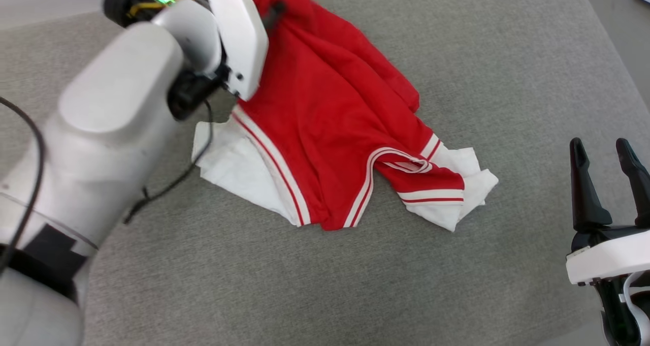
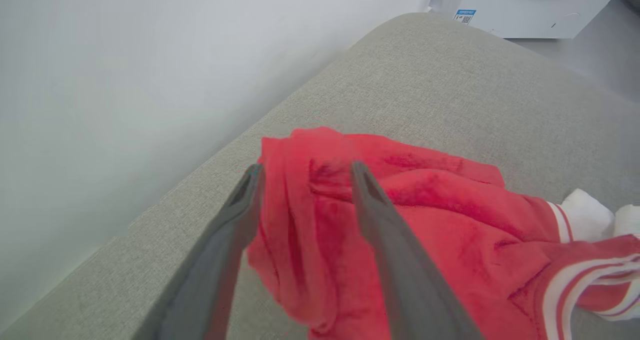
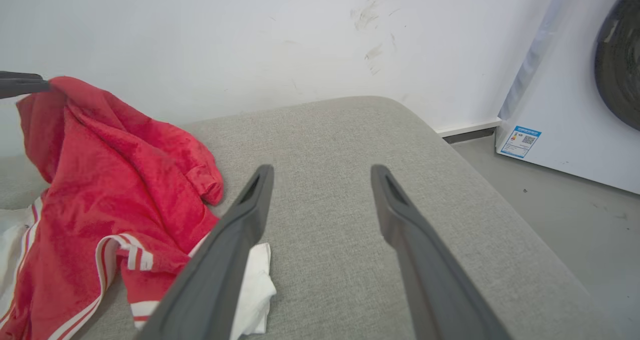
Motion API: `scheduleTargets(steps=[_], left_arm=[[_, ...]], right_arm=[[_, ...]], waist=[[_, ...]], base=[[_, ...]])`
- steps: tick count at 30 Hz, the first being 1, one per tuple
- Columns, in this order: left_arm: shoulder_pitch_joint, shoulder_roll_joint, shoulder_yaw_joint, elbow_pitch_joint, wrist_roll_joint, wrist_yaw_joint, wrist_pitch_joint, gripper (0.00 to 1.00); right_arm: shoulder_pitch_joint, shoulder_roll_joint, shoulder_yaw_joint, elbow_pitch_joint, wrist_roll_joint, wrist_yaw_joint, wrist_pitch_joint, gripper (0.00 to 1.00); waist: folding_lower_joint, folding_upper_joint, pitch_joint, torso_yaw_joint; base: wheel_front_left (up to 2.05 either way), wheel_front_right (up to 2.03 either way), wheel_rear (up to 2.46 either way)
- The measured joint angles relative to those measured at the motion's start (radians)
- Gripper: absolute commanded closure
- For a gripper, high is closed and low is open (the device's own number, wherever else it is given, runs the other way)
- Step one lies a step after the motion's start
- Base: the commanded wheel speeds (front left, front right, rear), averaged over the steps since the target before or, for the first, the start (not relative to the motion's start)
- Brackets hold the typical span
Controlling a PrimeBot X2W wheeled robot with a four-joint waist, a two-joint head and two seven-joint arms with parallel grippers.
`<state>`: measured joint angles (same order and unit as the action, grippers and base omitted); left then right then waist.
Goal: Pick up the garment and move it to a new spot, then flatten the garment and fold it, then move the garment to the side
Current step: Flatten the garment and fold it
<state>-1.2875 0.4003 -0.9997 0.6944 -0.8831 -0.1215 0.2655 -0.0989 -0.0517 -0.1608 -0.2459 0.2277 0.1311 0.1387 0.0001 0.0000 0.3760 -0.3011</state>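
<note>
A grey upholstered cushion stands against a scuffed white wall, with a white appliance on the floor at the right of the right wrist view. On the cushion lies the garment, crumpled across the upper middle of the head view. Its red body is rucked into ridges, with one white sleeve spread at its left and the other bunched at its right.

The left hand reaches in at the top left of the head view. Its fingers stand apart with a peak of red cloth between them, and they are opening, not clamping that cloth. The right hand waits at the lower right, fingers spread wide and holding nothing, well apart from the shirt.

The step in hand looks to be the pick-up and move. Doing it well likely means closing on one thin edge of the cloth, not a thick wad, and lifting high enough that both sleeves clear the cushion. Setting the shirt down toward the open middle should let the right hand reach a second corner for flattening.
</note>
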Motion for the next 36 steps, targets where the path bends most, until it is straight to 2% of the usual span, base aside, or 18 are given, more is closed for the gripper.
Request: scheduleTargets(steps=[4,10,15,19,23,26,30,36], left_arm=[[0.036,-0.023,-0.001,0.027,0.0,-0.002,-0.102,0.0],[0.066,-0.022,0.022,0.031,0.03,-0.004,-0.333,0.0],[0.116,0.001,0.053,0.011,0.063,0.059,-0.49,0.0],[0.201,0.035,0.099,-0.07,0.098,0.121,-0.524,0.0],[0.341,0.08,0.222,-0.256,0.185,0.23,-0.529,0.0],[0.513,0.095,0.294,-0.378,0.21,0.284,-0.528,0.0],[0.705,0.115,0.35,-0.489,0.213,0.325,-0.529,0.0],[0.911,0.117,0.348,-0.574,0.2,0.362,-0.528,0.0]], right_arm=[[0.0,0.0,0.0,-0.002,-0.012,0.0,0.005,0.0],[-0.001,0.0,-0.021,-0.023,-0.028,0.0,0.031,0.0],[0.003,0.001,-0.035,-0.031,-0.024,0.0,0.055,0.0],[0.032,0.001,-0.053,-0.028,-0.011,0.0,0.064,0.0],[0.067,0.001,-0.072,-0.021,-0.001,0.0,0.066,0.0],[0.094,0.001,-0.095,-0.021,0.016,0.0,0.065,0.0],[0.122,0.001,-0.093,-0.023,0.004,0.0,0.066,0.0],[0.136,0.001,-0.079,-0.011,-0.002,0.0,0.062,0.0]], waist=[[0.0,0.0,-0.02,0.022],[0.0,0.0,-0.064,0.076],[-0.0001,0.0,-0.11,0.136],[0.0,0.0,-0.151,0.191],[-0.0001,0.0,-0.195,0.245],[-0.0002,0.0,-0.229,0.282],[-0.0003,0.0,-0.272,0.32],[-0.0003,0.0,-0.309,0.348]], base=[[0.0,0.0,0.0],[0.0,0.0,0.0],[0.0,0.0,0.0],[0.0,0.0,0.0],[0.0,0.0,0.0],[0.0,0.0,0.0],[0.0,0.0,0.0],[0.0,0.0,0.0]])
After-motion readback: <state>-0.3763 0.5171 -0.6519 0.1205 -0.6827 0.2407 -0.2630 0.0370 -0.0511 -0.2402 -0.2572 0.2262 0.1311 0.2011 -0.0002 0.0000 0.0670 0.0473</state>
